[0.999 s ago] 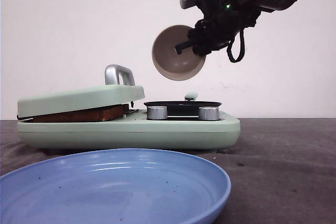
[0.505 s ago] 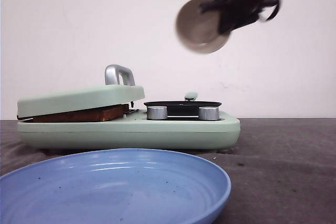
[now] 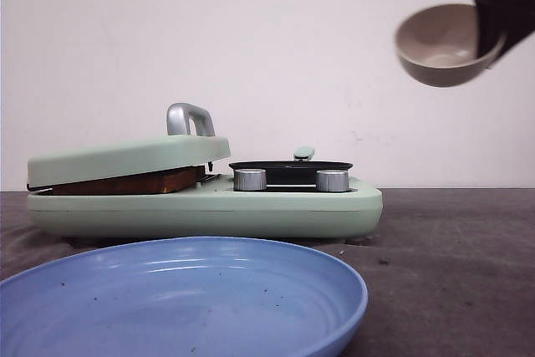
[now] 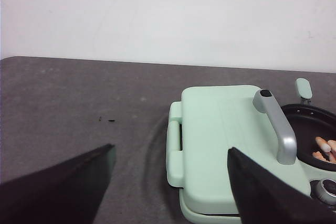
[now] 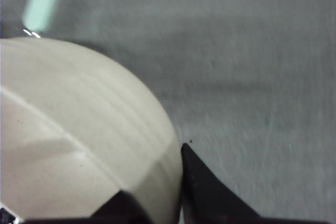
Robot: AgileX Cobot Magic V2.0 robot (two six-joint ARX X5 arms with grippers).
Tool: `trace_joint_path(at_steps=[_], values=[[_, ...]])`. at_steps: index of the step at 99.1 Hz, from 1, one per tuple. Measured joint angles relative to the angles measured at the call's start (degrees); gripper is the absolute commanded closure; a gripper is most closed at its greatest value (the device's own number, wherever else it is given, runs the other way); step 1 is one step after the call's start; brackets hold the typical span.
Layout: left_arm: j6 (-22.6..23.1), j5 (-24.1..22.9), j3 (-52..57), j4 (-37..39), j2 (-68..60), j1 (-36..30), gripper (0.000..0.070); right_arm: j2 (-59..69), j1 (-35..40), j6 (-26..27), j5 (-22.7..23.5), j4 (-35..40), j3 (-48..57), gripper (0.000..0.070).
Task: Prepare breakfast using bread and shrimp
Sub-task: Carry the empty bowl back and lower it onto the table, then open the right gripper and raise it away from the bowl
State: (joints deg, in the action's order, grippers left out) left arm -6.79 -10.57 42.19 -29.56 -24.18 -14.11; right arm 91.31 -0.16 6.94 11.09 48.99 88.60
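The bread [image 3: 125, 182] shows only as a brown crust edge pressed under the shut mint-green lid [image 3: 125, 159] of the breakfast maker [image 3: 251, 211]. Pink shrimp [image 4: 324, 148] lie in its black pan [image 3: 291, 166]. My right gripper [image 3: 495, 14] is high at the right, well clear of the pan, shut on the rim of a beige bowl [image 3: 441, 43]; the bowl [image 5: 79, 129] fills the left part of the right wrist view, with the rim between the right gripper's [image 5: 173, 195] fingers. My left gripper [image 4: 168, 187] hangs open above the lid's [image 4: 231, 145] hinge end, holding nothing.
A large blue plate [image 3: 184, 307] sits at the front, before the maker. Two silver knobs [image 3: 250, 179] face forward, and a grey handle [image 4: 275, 124] stands up from the lid. Dark grey table [image 3: 451, 248] lies to the right.
My right arm has carried the bowl from above the pan up and to the right. The bowl has turned from tipped toward the pan to nearly upright.
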Motion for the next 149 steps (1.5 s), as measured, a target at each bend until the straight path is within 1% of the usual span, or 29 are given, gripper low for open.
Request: trace_joint_path(at_steps=[13,30,71,98,128,138,149], values=[[0.0,0.0,0.0,0.0,0.0,0.0,0.0306,3.0,-2.5,0.6,1.6,2.6,0.0,0.0699],[0.0,0.0,0.0,0.0,0.0,0.0,0.0306,9.6,-2.8,0.6,5.7,4.8,0.0,0.0699],[0.0,0.0,0.0,0.0,0.0,0.0,0.0306,22.6,-2.1,0.4,9.6,5.6,0.0,0.0699],[0.0,0.0,0.0,0.0,0.0,0.0,0.0306,23.2,-1.6,0.4,9.7,4.0,0.0,0.0699],[0.0,0.0,0.0,0.0,0.0,0.0,0.0306,23.2,-1.4,0.4,9.7,4.7,0.0,0.0699],[0.0,0.0,0.0,0.0,0.0,0.0,0.0306,23.2,-1.3,0.4,7.9,4.9,-0.1,0.0699],[0.0,0.0,0.0,0.0,0.0,0.0,0.0306,23.2,-1.2,0.4,7.5,5.1,-0.3,0.0696]])
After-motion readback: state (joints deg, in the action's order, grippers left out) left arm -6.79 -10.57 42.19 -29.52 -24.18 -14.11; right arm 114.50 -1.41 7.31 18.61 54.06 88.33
